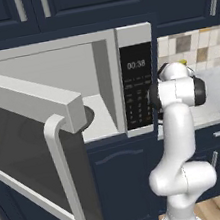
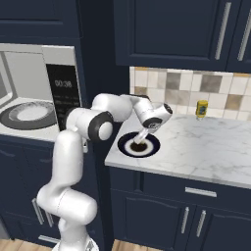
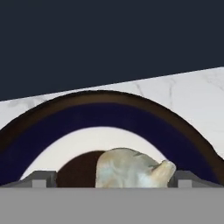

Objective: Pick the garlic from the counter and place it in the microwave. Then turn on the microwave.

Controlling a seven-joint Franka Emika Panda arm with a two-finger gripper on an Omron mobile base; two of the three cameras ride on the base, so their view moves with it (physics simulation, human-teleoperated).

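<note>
Garlic (image 3: 131, 168) on plate (image 2: 152, 146) at worktop (image 2: 206, 147) left edge; my pincer (image 2: 139, 143) open, straddling it to grasp.

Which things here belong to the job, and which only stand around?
For the job:
garlic, on the plate
microwave, door open
counter
gripper, open over the garlic

Just there:
dark blue plate
yellow jar

Even, flat rendered light throughout; no glare. No shadow beneath arm on table (image 2: 196, 142). Hand view coarse, blurred at close range; base views sharp.
</note>
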